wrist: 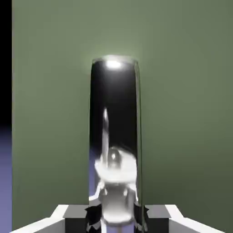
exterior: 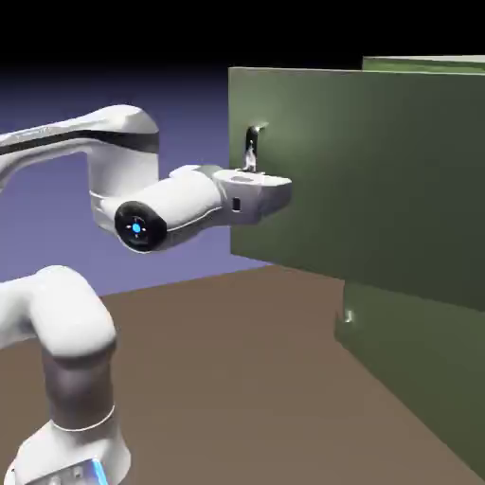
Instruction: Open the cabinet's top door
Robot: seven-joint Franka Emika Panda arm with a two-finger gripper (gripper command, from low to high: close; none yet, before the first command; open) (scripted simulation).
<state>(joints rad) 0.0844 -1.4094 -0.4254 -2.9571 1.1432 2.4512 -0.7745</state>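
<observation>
A: We note the white two-finger gripper (exterior: pixel 252 163) clenched on the small dark curved metallic handle (exterior: pixel 252 144) of the larger upper flat olive-green door panel (exterior: pixel 379 180). In the hand view the glossy handle (wrist: pixel 114 136) runs straight up from between the 2 grey fingertips (wrist: pixel 75 218), filling the gap; no slack shows on either side.

B: Agreed. Where does the door sit?

A: Directly beyond the fingers, flat behind the handle. In the exterior view its handle edge stands out from the tall boxy olive-green cabinet (exterior: pixel 417 64), so we judge it already swung partly open. The shorter lower green panel (exterior: pixel 417 379) with its own small handle (exterior: pixel 350 316) lies below the fingers, shut and untouched.

B: Handling?

A: We judge the panel rigid and fairly heavy, turning on a hinge at the side far from the fingers. The handle looks stiff but polished, so slippery; the grip belongs around its mid-span, as now. The pull should follow the door's arc, or the fingers may slide off the handle.
</observation>
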